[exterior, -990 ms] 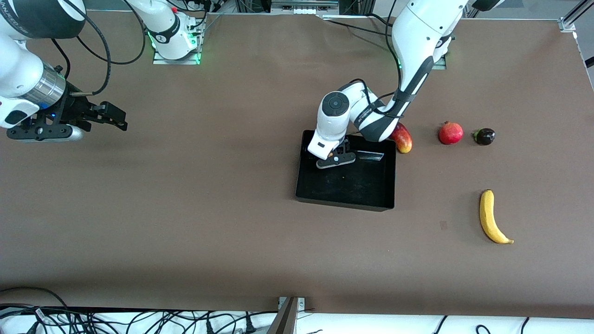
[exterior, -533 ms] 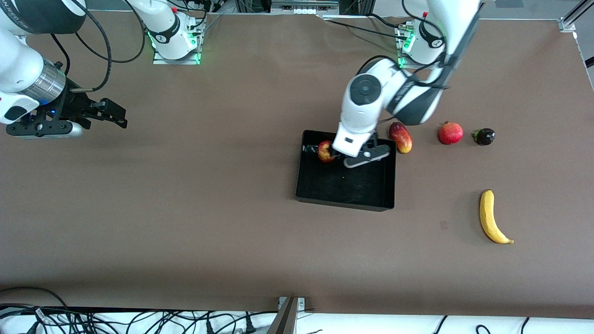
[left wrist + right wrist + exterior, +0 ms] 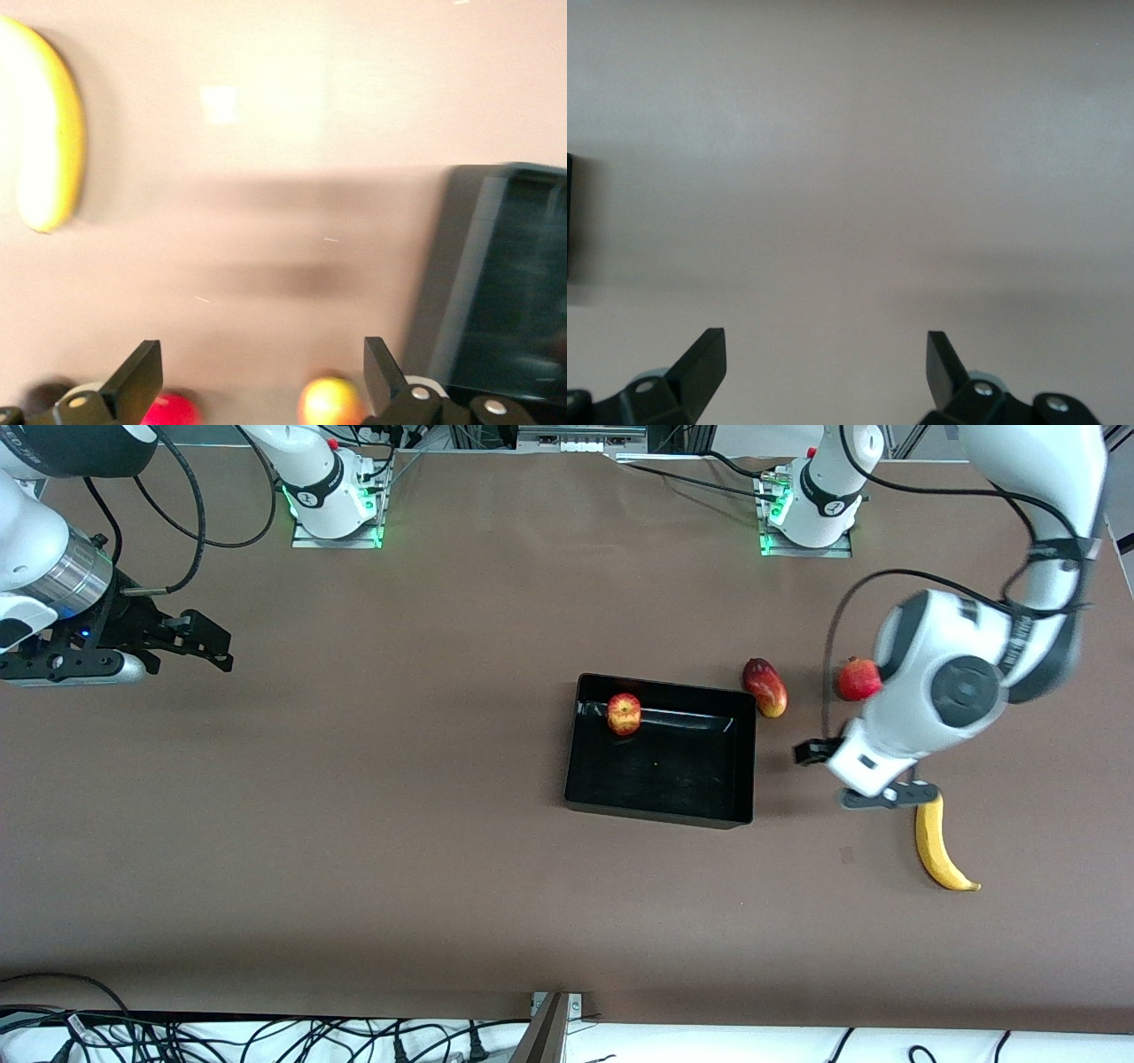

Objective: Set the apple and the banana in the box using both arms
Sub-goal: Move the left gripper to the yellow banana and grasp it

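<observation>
Front view has the left tool [image 3: 811,755] up in the air over bare desk [image 3: 399,850] between the box [image 3: 660,806] and the banana [image 3: 935,849]; its wrist covers that fruit's farther end. The left wrist view shows both fingers [image 3: 137,381] spread wide with nothing between them, only desk surface and two of the loose fruits under the gap. The banana lies on the desk toward the left arm's end, nearer the front camera than the other loose fruits and well apart from the box.

The box sits about mid-desk. The apple [image 3: 624,714] rests inside it, close to the wall nearest the robots' bases, toward the right arm's end. Just outside the box's corner lies a red-yellow mango [image 3: 765,687], and a round red fruit [image 3: 856,679] sits farther along toward the left arm's end, partly covered by the arm.

The right tool [image 3: 213,651] waits in the air over the desk's right-arm end, far from every fruit. Its fingers [image 3: 700,363] stand fully apart and hold nothing, with plain desk below them.
</observation>
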Controlling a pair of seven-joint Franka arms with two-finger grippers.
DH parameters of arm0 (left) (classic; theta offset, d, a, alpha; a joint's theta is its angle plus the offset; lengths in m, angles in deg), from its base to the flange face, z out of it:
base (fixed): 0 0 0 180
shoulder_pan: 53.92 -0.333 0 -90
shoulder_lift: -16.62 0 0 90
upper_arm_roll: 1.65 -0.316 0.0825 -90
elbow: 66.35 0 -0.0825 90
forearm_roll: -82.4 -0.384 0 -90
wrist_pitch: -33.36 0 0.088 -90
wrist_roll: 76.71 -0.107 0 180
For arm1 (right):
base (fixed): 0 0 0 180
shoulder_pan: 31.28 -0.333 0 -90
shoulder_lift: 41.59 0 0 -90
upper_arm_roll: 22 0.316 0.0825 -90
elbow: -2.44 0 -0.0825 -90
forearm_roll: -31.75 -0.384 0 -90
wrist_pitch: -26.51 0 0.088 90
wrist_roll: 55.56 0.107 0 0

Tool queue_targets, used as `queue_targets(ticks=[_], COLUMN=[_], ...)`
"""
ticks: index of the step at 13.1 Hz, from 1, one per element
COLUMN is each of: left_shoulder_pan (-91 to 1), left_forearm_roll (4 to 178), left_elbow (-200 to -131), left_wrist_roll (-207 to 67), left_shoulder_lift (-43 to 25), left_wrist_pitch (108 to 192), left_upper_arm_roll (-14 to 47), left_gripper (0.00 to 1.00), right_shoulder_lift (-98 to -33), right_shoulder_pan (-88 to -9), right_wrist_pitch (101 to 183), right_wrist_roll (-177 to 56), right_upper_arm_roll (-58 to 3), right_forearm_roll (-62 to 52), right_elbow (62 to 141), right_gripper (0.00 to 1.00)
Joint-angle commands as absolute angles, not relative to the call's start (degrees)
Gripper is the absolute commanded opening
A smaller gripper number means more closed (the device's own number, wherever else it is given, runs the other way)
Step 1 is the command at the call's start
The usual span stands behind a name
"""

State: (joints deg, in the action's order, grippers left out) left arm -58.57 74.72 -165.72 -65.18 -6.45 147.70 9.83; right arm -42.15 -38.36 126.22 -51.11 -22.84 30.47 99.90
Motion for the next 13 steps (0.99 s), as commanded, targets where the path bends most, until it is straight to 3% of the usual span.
queue_targets(ticks=[1, 6, 11, 13], left_shoulder_pan=[-64.1, -69.6, -71.9, -73.2], left_forearm_roll=[75.8, 72.9, 67.3, 65.7], left_elbow=[-160.4, -160.0, -159.4, -156.7], left_wrist_roll=[-80.7, -93.8, -94.2, -94.1], left_shoulder_lift=[-13.3, -22.4, -24.4, -26.3], left_wrist_pitch=[149.3, 162.7, 163.6, 163.6], left_upper_arm_roll=[8.5, 7.1, 7.1, 7.8], left_gripper=[1.0, 1.0, 1.0, 0.86], right_shoulder_lift=[-42.7, -42.7, -42.7, -42.7], right_shoulder_pan=[-37.5, -37.6, -37.7, -37.7], right_wrist_pitch=[125.4, 125.5, 125.6, 125.6], right_wrist_roll=[-50.8, -50.7, -50.6, -50.6], right_upper_arm_roll=[-22.1, -21.9, -21.9, -21.9], right_forearm_roll=[31.6, 31.3, 31.4, 31.4], right_elbow=[97.9, 97.7, 97.6, 97.7], right_gripper=[1.0, 1.0, 1.0, 1.0])
